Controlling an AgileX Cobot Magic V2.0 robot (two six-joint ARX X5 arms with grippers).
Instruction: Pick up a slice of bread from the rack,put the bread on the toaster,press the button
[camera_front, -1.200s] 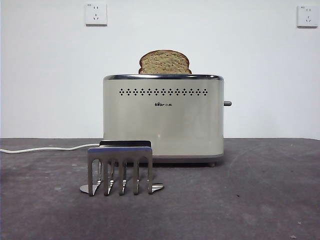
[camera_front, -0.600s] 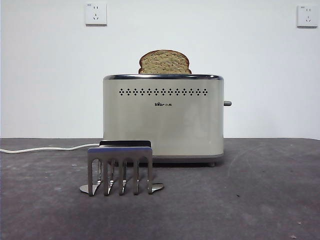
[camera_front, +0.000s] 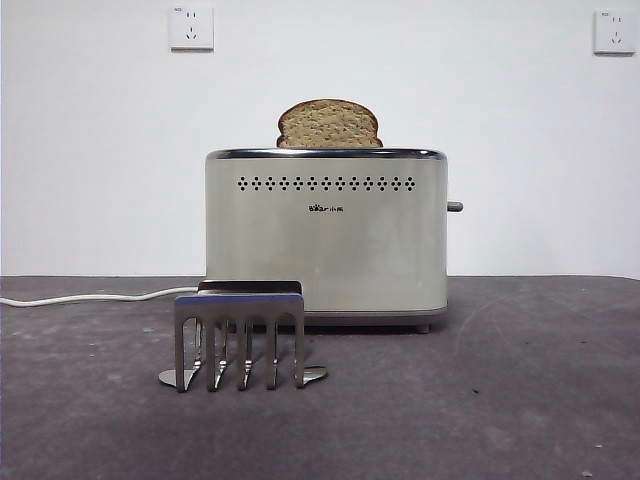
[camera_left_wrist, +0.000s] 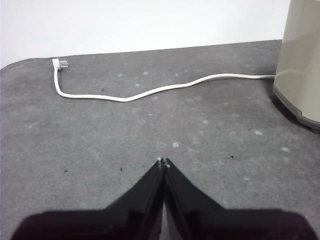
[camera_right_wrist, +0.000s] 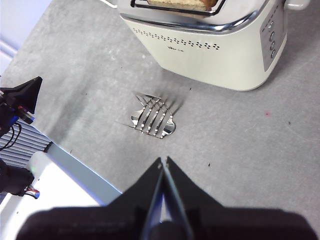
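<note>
Bread (camera_front: 329, 124) sits in toaster (camera_front: 326, 235); both hands (camera_right_wrist: 163, 161) (camera_left_wrist: 163, 161) closed, well apart.

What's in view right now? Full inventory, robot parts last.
slice of bread: 1, tan speckled with dark crust, upright in the toaster's slot, top sticking out
toaster: 1, cream-white with chrome rim, centre of table
lever button: 1, dark grey, on the toaster's narrow side
rack: 1, shiny silver, in front of the toaster, no bread in it
power cord: 1, white, lying unplugged on the table
wall sockets: 2, white, on the wall behind
table: 1, dark grey
left gripper: black, shut, low over table
right gripper: black, shut, high above rack
</note>
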